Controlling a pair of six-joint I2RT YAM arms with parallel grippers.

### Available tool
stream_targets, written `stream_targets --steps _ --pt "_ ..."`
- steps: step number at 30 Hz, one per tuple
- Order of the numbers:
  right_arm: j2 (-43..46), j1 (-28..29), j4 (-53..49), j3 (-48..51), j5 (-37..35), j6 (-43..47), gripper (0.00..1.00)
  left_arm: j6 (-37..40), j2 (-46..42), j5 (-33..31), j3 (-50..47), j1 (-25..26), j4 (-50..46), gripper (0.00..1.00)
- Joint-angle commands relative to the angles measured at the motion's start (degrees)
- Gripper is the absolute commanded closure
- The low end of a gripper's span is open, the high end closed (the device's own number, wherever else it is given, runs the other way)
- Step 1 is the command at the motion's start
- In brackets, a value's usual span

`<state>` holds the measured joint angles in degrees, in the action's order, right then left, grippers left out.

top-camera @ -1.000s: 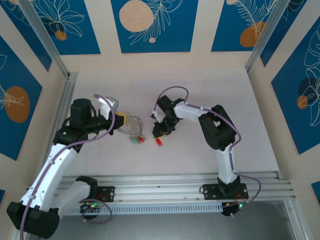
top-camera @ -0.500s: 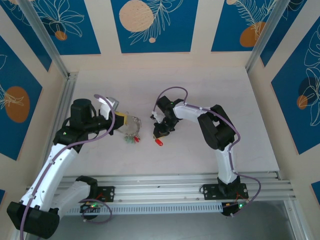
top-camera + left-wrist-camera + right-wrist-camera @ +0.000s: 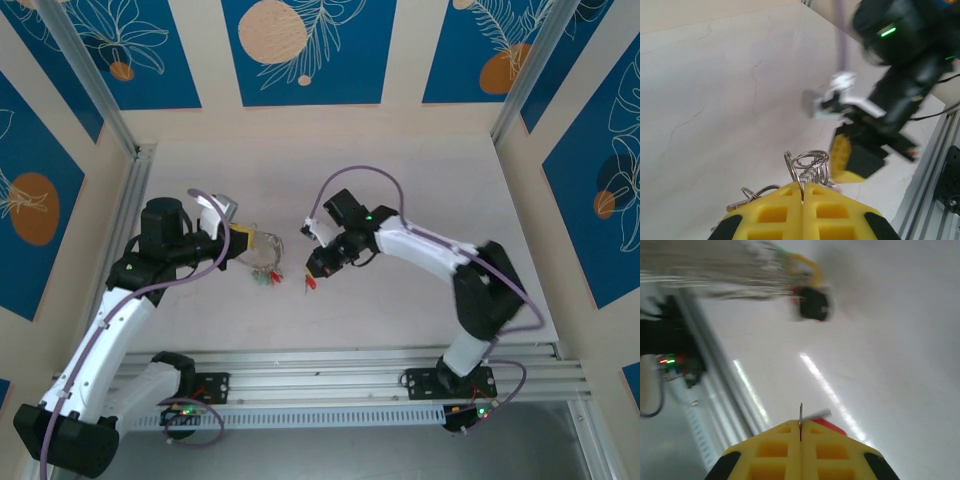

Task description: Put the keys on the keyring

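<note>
Two grips. Left gripper (image 3: 803, 194) pinched tight on keyring (image 3: 809, 161) wire, coils standing just past yellow pads. Green- and red-headed keys (image 3: 266, 277) bunched at ring's near edge. Right gripper (image 3: 800, 432) clamped on red-headed key (image 3: 829, 426), blade edge-on between pads, near ring's right side, apart from it, over pale table (image 3: 420, 170).

**Top view.** The keys (image 3: 266, 278) below the keyring (image 3: 262, 252) are too small to count, or to tell whether they are threaded on it.

**Left wrist view.** The ring's near part is hidden between the pressed-together pads of the left pincer (image 3: 803, 186), which are cut off by the bottom edge. The right arm (image 3: 890, 90) at the far right is blurred.

**Right wrist view.** The red key (image 3: 832, 426) is mostly covered by the right pincer (image 3: 800, 426). The left arm (image 3: 715, 265) at the far left is smeared.
</note>
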<state>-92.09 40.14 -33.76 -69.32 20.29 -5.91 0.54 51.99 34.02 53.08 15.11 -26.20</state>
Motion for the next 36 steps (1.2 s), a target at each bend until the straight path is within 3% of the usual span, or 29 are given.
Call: stream_targets --steps 1,9,17,28,36 --pt "10.1 1.0 2.8 2.7 6.3 1.5 1.00 1.6 -2.4 1.3 2.8 -0.7 2.1 1.00" --pt "23.3 4.9 -1.7 -4.9 11.6 -0.3 1.00 4.0 -6.0 5.2 6.1 2.5 2.2 1.00" --pt "25.6 3.5 4.2 -9.9 14.9 -9.6 1.00 6.4 -6.5 4.3 12.9 12.4 -2.3 1.00" --pt "26.2 3.5 3.9 -13.2 11.9 -14.4 1.00 11.5 -2.2 -6.2 19.6 27.5 -7.7 1.00" --pt "26.3 5.9 2.7 -13.1 8.9 -14.0 1.00 13.9 1.2 -11.6 21.6 32.1 -7.7 1.00"
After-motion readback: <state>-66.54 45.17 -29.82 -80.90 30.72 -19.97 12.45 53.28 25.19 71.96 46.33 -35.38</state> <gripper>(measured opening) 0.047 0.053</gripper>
